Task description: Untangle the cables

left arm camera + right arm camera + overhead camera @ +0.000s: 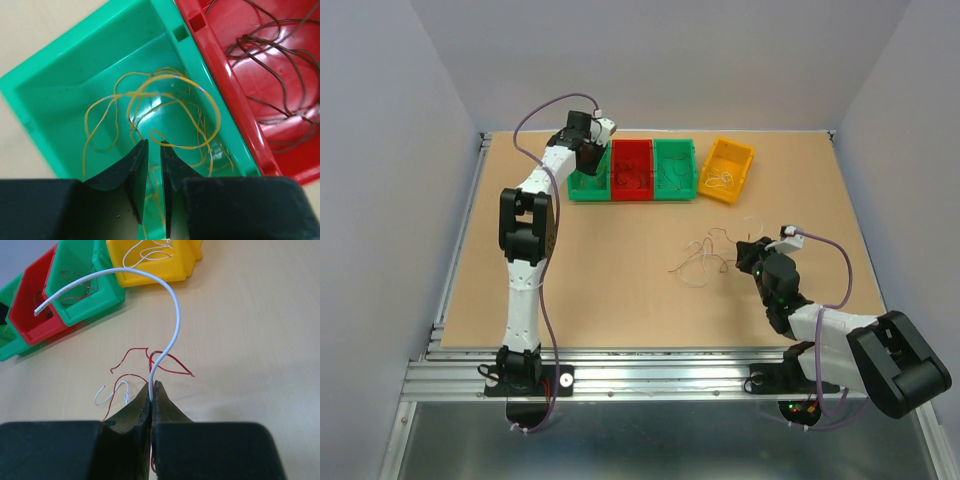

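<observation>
Cables, hair-thin red and white strands, lie in a loose tangle on the tan worktop, in front of four glossy plastic bins. The left hand hovers over the leftmost green bin, its fingers a narrow slit apart with nothing clamped; orange-yellow loops lie inside. The red bin holds brown loops. The second green bin holds reddish strands, and the yellow bin white ones. The right hand pinches a stiff white cable that arches upward.
</observation>
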Controlling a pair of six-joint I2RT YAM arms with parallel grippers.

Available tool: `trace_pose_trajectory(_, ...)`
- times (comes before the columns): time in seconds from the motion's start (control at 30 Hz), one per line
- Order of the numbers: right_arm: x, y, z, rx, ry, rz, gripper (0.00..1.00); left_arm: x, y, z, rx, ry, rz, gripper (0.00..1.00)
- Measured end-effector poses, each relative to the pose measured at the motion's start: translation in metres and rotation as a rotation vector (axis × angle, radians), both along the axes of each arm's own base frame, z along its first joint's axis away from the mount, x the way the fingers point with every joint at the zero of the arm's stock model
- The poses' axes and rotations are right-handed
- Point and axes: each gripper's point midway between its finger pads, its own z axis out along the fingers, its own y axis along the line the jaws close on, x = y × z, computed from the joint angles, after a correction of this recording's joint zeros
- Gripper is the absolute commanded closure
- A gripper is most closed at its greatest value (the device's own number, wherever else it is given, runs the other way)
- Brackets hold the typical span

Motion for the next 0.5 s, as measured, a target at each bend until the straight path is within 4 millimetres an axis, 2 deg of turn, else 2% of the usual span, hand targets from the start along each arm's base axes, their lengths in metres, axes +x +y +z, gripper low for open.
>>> trace_pose_trajectory(0.17, 0.000, 0.001, 0.000, -0.006, -0.001, 0.007, 0.99, 0.008, -0.003, -0.051, 0.009, 0.065, -0.001, 0.74)
trace_pose_trajectory(0.3, -0.001, 0.006, -0.001, -0.022, 0.003, 0.045, 0.99, 0.013, -0.002, -0.039, 0.004, 0.025, 0.012, 0.63)
trace_pose_trajectory(0.33, -0.002, 0.007, -0.002, -0.025, 0.003, 0.053, 1.00, 0.008, -0.001, -0.038, 0.002, 0.028, 0.017, 0.63)
trace_pose_trajectory(0.4, -0.003, 0.013, -0.002, -0.033, 0.009, 0.092, 0.99, -0.001, 0.001, -0.025, -0.002, 0.022, 0.023, 0.55)
trace_pose_trajectory(0.47, -0.001, 0.023, 0.001, -0.042, 0.020, 0.143, 0.99, -0.009, 0.003, -0.002, -0.012, -0.003, 0.027, 0.47)
trace_pose_trajectory(0.5, 0.001, 0.027, 0.004, -0.042, 0.019, 0.161, 1.00, -0.012, 0.003, 0.020, -0.022, -0.036, 0.029, 0.46)
